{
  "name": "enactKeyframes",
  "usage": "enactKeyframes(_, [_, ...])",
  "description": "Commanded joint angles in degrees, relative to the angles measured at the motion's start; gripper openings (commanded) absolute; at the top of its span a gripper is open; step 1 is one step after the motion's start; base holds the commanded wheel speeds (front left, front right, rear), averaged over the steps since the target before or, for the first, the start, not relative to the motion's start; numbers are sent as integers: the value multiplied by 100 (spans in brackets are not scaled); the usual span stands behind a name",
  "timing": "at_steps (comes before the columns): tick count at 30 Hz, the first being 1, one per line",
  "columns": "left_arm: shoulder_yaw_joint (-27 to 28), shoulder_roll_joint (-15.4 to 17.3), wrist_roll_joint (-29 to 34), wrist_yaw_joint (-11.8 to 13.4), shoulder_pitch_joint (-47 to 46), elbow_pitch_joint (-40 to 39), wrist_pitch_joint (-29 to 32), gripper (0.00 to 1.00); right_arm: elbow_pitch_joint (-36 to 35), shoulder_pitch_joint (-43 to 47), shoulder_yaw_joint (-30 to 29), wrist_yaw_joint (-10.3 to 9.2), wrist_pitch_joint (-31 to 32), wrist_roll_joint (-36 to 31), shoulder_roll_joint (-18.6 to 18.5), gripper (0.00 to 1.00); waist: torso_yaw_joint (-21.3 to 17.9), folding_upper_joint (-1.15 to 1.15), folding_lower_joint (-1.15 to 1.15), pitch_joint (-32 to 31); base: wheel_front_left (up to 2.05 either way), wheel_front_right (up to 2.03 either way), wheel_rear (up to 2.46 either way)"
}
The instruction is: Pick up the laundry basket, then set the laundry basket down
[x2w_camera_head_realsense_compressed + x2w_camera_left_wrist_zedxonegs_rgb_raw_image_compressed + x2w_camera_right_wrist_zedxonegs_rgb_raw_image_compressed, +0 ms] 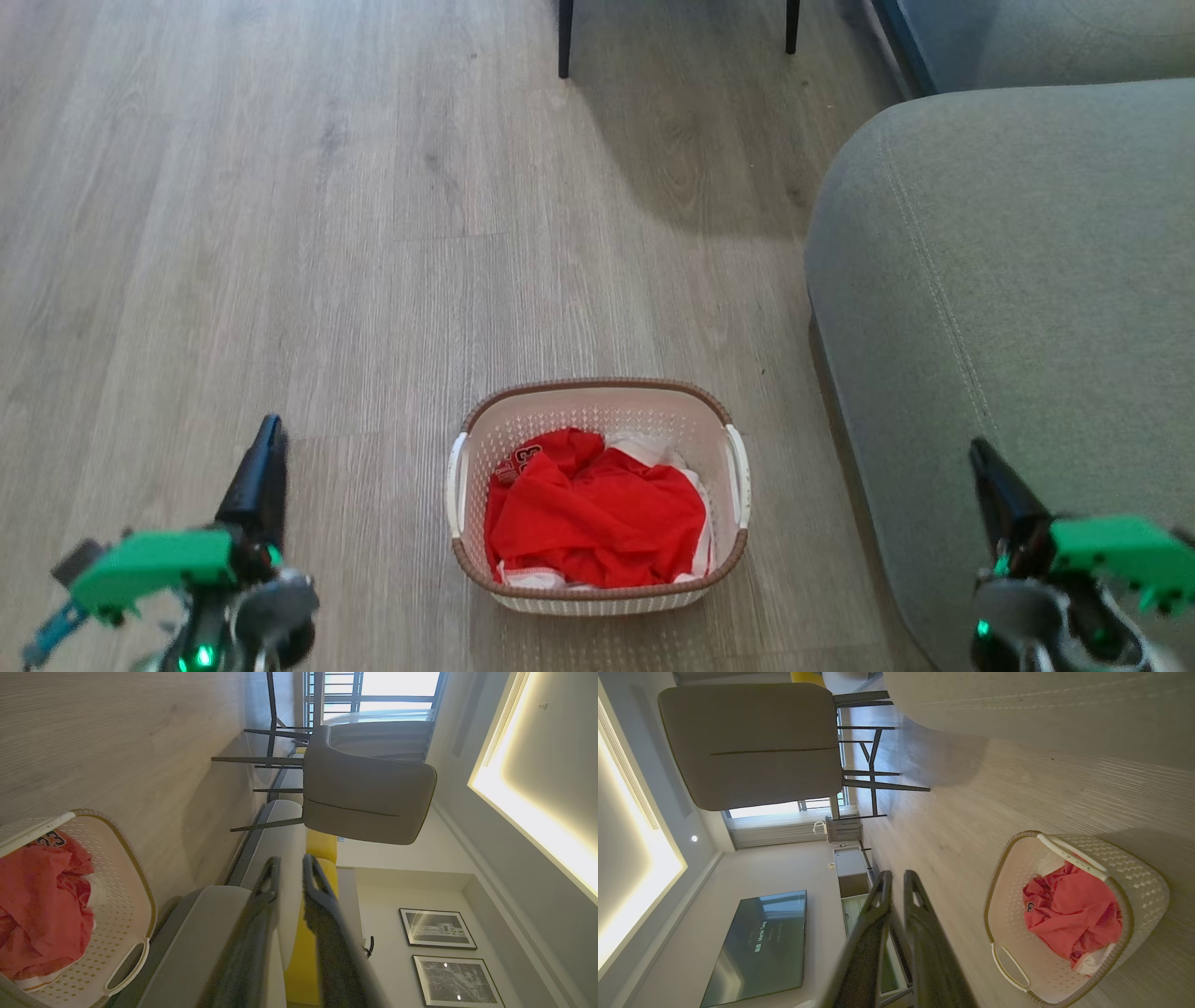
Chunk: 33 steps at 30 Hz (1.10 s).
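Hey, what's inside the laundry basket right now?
A crumpled red garment fills the laundry basket, with white fabric peeking out beside it. Anything underneath, and the basket's floor, is covered.

Left of basket (pixel 597 397): wide bare floor (pixel 280 233); the left end effector (pixel 269 439) stands over it, well apart from the left handle (pixel 456 485).
Right of basket: only a narrow floor strip between the right handle (pixel 740 476) and the sofa (pixel 1008 280).
Right end effector (pixel 982 462): seen against the sofa's edge, the sofa's bulk just beside it.
Ahead: open floor up to chair legs (pixel 565 37), well apart.
Top of basket: open; red cloth (pixel 597 518) lies below the rim, both handles uncovered.
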Motion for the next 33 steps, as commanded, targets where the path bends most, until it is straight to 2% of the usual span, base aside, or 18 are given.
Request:
enactKeyframes(1, [-7,-1,2,0,8,35,-5,100,31,11,6,0,-4,0,7,100,0,0,0,0,0,0,0])
enactKeyframes(5, [-26,-17,7,1,264,373,-14,100,387,212,41,0,-15,-2,57,100,0,0,0,-1,0,0,0])
enactKeyframes(18, [-152,-12,306,12,291,163,-232,100,312,200,214,-1,-233,-138,46,100,6,0,0,-27,0,0,0])
enactKeyframes(33, [-372,-6,1379,186,265,-218,-484,100,55,179,303,-2,-485,-1034,34,100,19,0,0,-61,0,0,0])
